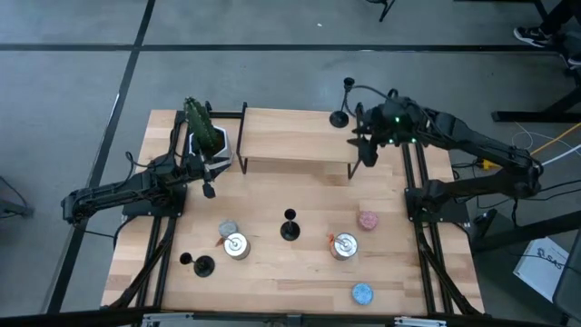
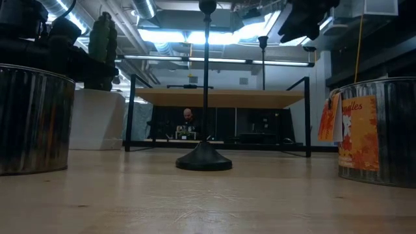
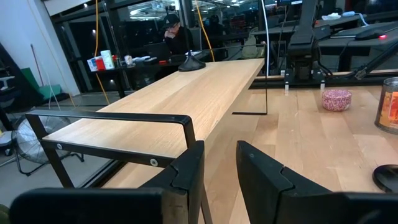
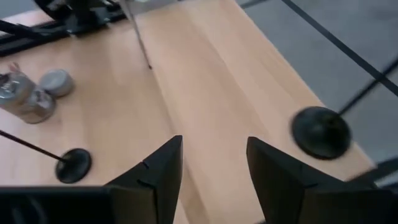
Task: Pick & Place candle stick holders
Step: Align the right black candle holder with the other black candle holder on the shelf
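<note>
A: Holders? One candle stick holder on the raised shelf by the far edge, one mid-table, one near-left

B: Right gripper above shelf's right end, fingers apart, empty; left gripper near left edge, fingers apart too

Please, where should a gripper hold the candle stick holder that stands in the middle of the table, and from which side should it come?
Grip the middle candle stick holder on its thin upright stem, probably above the round flat base, coming level from the side with one finger on each side of the stem. The base lies too flat to pinch. Both the left gripper and the right gripper are open and empty.
</note>
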Robot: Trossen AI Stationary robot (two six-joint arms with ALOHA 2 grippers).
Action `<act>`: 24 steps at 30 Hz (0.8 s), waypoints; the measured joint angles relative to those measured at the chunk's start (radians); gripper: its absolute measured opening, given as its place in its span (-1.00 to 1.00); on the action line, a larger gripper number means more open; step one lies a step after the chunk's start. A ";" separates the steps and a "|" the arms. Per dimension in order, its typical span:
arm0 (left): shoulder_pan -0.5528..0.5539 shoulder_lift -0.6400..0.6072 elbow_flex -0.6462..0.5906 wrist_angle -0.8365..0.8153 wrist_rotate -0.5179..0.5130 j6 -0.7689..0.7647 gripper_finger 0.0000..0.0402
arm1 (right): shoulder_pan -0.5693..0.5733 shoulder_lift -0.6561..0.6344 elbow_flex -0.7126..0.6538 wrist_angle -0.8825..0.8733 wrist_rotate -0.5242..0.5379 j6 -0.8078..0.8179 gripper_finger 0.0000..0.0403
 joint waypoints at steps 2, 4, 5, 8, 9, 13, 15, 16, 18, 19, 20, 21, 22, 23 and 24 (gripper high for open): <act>0.000 0.000 0.000 0.000 0.000 0.000 -0.56 | 0.048 -0.007 -0.025 0.039 0.021 0.022 -0.10; 0.000 0.000 0.000 0.000 0.000 0.000 -0.56 | 0.097 -0.008 -0.043 0.063 0.048 0.032 -0.10; 0.000 0.000 0.000 0.000 0.000 0.000 -0.56 | 0.123 -0.007 -0.049 0.073 0.062 0.036 -0.10; 0.000 0.000 0.000 0.000 0.000 0.000 -0.56 | 0.210 0.005 -0.054 0.094 0.116 0.036 -0.10; 0.000 0.000 0.000 0.000 0.000 0.000 -0.56 | 0.242 0.012 -0.055 0.096 0.135 0.034 -0.10; 0.000 0.000 0.000 0.000 0.000 0.000 -0.56 | 0.366 0.035 -0.056 0.133 0.212 0.032 -0.10; 0.000 0.000 0.000 0.000 0.000 0.000 -0.56 | 0.425 0.045 -0.056 0.151 0.250 0.032 -0.10; 0.000 0.000 0.000 0.000 0.000 0.000 -0.56 | 0.453 0.049 -0.056 0.158 0.271 0.032 -0.10; 0.000 0.000 0.000 0.000 0.000 0.000 -0.56 | 0.509 0.056 -0.056 0.160 0.313 0.035 -0.10; 0.000 0.000 0.000 0.000 0.000 0.000 -0.56 | 0.536 0.060 -0.056 0.160 0.333 0.042 -0.10; 0.000 0.000 0.000 0.000 0.000 0.000 -0.56 | 0.561 0.064 -0.056 0.159 0.354 0.050 -0.10; 0.000 0.000 0.000 0.000 0.000 0.000 -0.56 | 0.586 0.067 -0.056 0.157 0.375 0.056 -0.10; 0.000 0.000 0.000 0.000 0.000 0.000 -0.56 | 0.611 0.070 -0.056 0.156 0.398 0.063 -0.10; 0.000 0.000 0.000 0.000 0.000 0.000 -0.56 | 0.635 0.073 -0.056 0.156 0.423 0.076 -0.10; 0.000 0.000 0.000 0.000 0.000 0.000 -0.56 | 0.657 0.078 -0.056 0.156 0.446 0.084 -0.10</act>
